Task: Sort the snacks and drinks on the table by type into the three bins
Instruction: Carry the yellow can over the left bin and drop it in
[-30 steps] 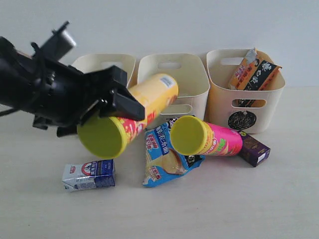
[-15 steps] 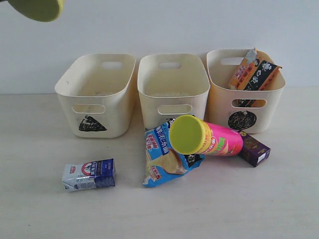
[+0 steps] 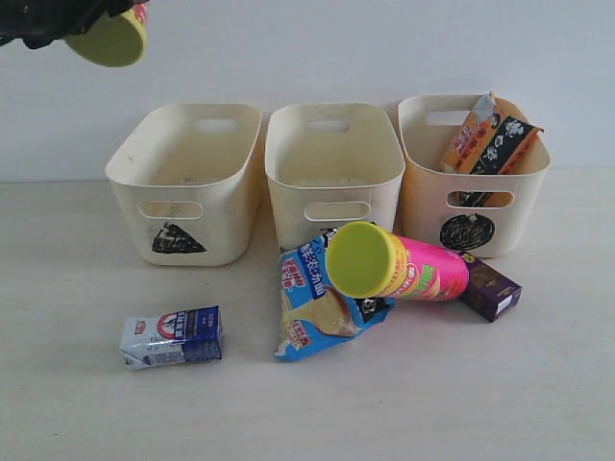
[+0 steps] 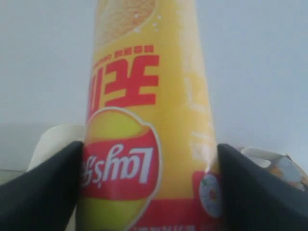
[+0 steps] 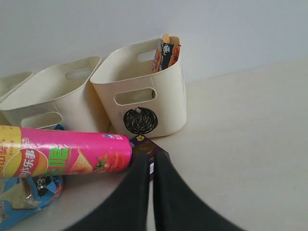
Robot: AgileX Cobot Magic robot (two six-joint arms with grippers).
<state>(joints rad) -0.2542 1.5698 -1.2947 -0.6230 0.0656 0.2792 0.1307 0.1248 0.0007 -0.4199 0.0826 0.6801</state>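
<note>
So, the tall yellow cardboard chip cylinder with the yellow-green lid (image 3: 108, 38) is now seen up in the top-left corner of the exterior view, high above and a bit left of the cream plastic tub marked with a black triangle (image 3: 207, 192). A second ago it was held low in front of the tubs, so it's been lifted well clear of the pale beige wood-grain bench (image 3: 77, 403). It's clamped in the left tool (image 4: 149, 163), one finger pressed on each side. The right tool (image 5: 150, 161) is pinched narrow with nothing in it, well short of the small dark purple carton (image 5: 144, 144). An orange-black crinkly bag (image 3: 490, 139) is already stood in the circle-marked tub (image 3: 423, 192), so that type is taken. The cylinder can probably be dropped in the triangle tub or the middle tub (image 3: 298, 206), both apparently empty. Nothing else on the bench looks disturbed.
</note>
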